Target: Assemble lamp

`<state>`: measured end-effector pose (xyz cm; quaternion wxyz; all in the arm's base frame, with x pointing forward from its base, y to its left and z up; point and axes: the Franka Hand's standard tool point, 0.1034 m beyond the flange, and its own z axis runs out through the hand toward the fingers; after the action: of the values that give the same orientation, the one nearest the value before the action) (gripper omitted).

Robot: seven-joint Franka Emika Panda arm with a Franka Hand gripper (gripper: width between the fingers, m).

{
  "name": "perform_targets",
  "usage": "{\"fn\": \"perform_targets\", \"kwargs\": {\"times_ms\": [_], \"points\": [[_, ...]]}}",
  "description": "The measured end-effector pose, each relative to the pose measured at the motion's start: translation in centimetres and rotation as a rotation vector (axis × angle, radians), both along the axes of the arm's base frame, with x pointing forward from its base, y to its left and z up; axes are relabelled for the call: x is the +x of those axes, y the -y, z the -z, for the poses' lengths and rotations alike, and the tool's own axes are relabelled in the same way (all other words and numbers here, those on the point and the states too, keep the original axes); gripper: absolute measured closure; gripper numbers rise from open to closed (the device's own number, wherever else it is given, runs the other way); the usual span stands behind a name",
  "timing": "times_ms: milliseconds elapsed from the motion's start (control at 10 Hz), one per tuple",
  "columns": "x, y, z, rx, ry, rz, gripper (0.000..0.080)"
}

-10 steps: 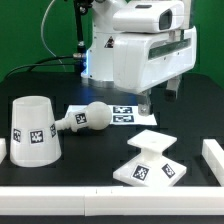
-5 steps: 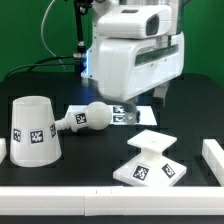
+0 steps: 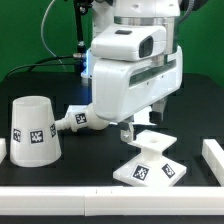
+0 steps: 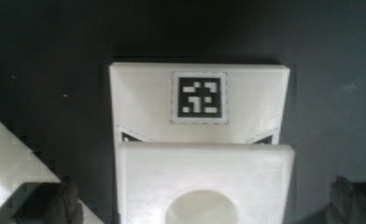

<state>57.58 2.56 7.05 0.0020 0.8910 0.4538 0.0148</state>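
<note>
- Where the black table (image 3: 90, 172) ends nearest the exterior camera, a white border strip (image 3: 100, 197) lies across the picture at 6 o'clock
- Just behind that strip, at about 5 o'clock, the square stepped base (image 3: 148, 163) stands upright, with a black-and-white tag on each of the two sides facing the camera
- At 9 o'clock the shade (image 3: 33, 128) sits wide end down and narrow end up, its tag facing the camera, well apart from the base
- At 3 o'clock from the shade, just beside it, the bulb (image 3: 78, 119) lies on its side with its tagged stem toward the shade; its round end is hidden behind the arm, and I cannot tell whether stem and shade touch
- Near the base's top step, toward 11 o'clock from it, the gripper (image 3: 139, 127) hangs pointing down
- Seen from the wrist camera, the base lies straight below, showing one tag (image 4: 201, 97) and a round socket hole (image 4: 201, 208); the two dark fingertips (image 4: 23, 200) stand wide apart on either side of it, clamped on nothing
- Farthest back, the white arm (image 3: 130, 60) fills 12 o'clock before a green backdrop (image 3: 25, 30)
</note>
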Motion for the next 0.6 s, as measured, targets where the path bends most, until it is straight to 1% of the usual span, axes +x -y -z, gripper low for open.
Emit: {"fn": "perform_targets", "kwargs": {"times_ms": [200,400,500,600], "points": [[-0.2,-0.1,0.8,0.002,-0.008,0.002,0.0099],[-0.4,-0.9,1.8,0.005,-0.018,0.004,0.0099],[-0.5,-1.3,1.8,0.005,-0.019,0.004,0.0099],[-0.4,-1.1,1.8,0.005,-0.019,0.005,0.0111]]}}
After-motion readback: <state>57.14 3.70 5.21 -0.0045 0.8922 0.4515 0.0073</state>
